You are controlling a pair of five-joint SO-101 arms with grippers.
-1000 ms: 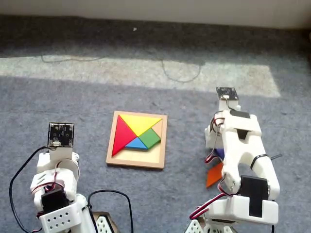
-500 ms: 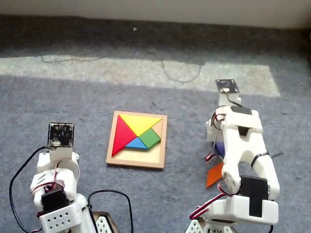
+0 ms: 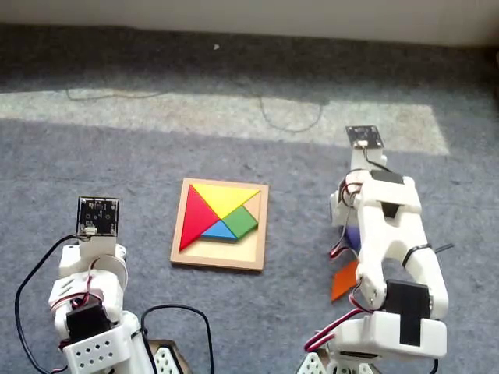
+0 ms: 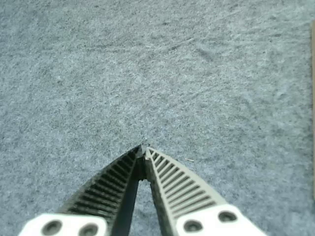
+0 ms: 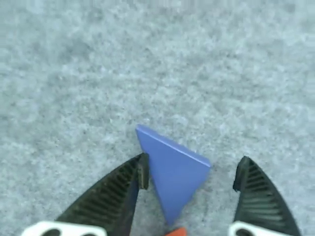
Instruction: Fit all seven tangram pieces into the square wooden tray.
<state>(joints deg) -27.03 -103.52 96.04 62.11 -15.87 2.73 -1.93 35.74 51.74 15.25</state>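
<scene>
High view, tray: the square wooden tray (image 3: 221, 226) lies at mid-frame on the grey felt-covered desk (image 3: 156, 140); it holds a large red triangle (image 3: 195, 220), a large yellow triangle (image 3: 224, 199), a small light-blue triangle (image 3: 221, 231) and a green piece (image 3: 243, 222); the tray's lower and right strips are bare wood.
High view, progress: four pieces seated, so I judge the task a little past halfway.
High view, loose pieces: a flat orange piece (image 3: 341, 282) lies right of centre, low in the frame, beside the right arm (image 3: 390, 234); just above it a violet-blue triangle (image 3: 352, 236) peeks out from under that arm; both are well apart from the tray.
High view, left arm: the left arm (image 3: 90, 288) is at lower left, left of the tray.
Left wrist view, end effector: the left end effector (image 4: 143, 152) is at lower centre, fingers pressed together on nothing, over bare felt.
Right wrist view, end effector: the right end effector (image 5: 192, 169) is spread wide, pinching nothing.
Right wrist view, piece: the violet-blue triangle (image 5: 172, 172) lies flat between the fingers at lower centre; its edge is against or just beside the frame-left finger, apart from the frame-right one; a corner of the orange piece (image 5: 175, 231) shows at the bottom edge.
</scene>
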